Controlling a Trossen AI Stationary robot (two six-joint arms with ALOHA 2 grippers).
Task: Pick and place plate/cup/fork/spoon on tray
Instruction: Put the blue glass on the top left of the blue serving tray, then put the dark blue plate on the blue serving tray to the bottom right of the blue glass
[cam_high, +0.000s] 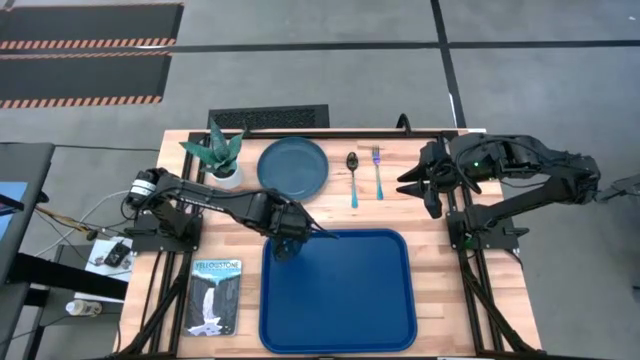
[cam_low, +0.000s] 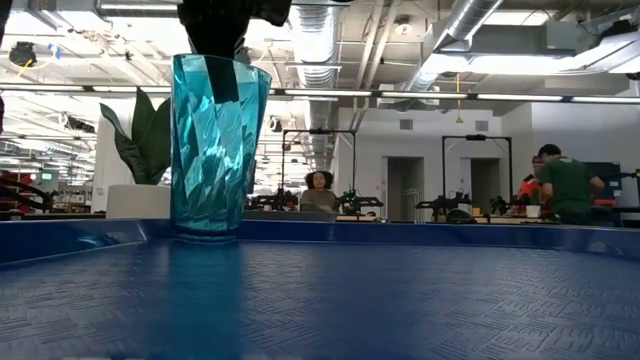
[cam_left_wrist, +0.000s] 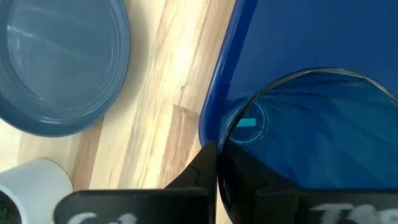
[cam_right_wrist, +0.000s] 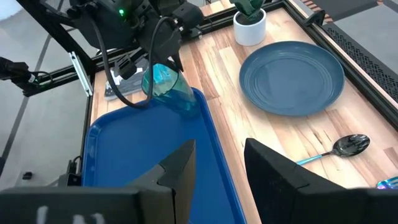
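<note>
The translucent teal cup (cam_low: 218, 150) stands upright over the blue tray's (cam_high: 340, 300) far left corner, and my left gripper (cam_high: 290, 240) is shut on its rim from above. The cup also shows in the right wrist view (cam_right_wrist: 168, 87). The teal-blue plate (cam_high: 293, 166) lies flat on the table beyond the tray. The spoon (cam_high: 353, 175) and the fork (cam_high: 378, 170) lie side by side to the right of the plate. My right gripper (cam_high: 412, 186) is open and empty, above the table right of the fork. My left gripper holds the cup by its rim wall (cam_left_wrist: 219, 155), with one finger inside the cup (cam_low: 225, 80) and one outside. The fingers come from above, pointing down. The cup is upright, its base (cam_low: 205, 235) at the tray's floor; I cannot tell whether it rests there.
A teal spiky plant in a white pot (cam_high: 222, 155) stands left of the plate. A waterfall-picture booklet (cam_high: 215, 295) lies left of the tray. The tray's floor (cam_low: 400, 300) is bare right of the cup. People show in the room beyond the table (cam_low: 560, 180).
</note>
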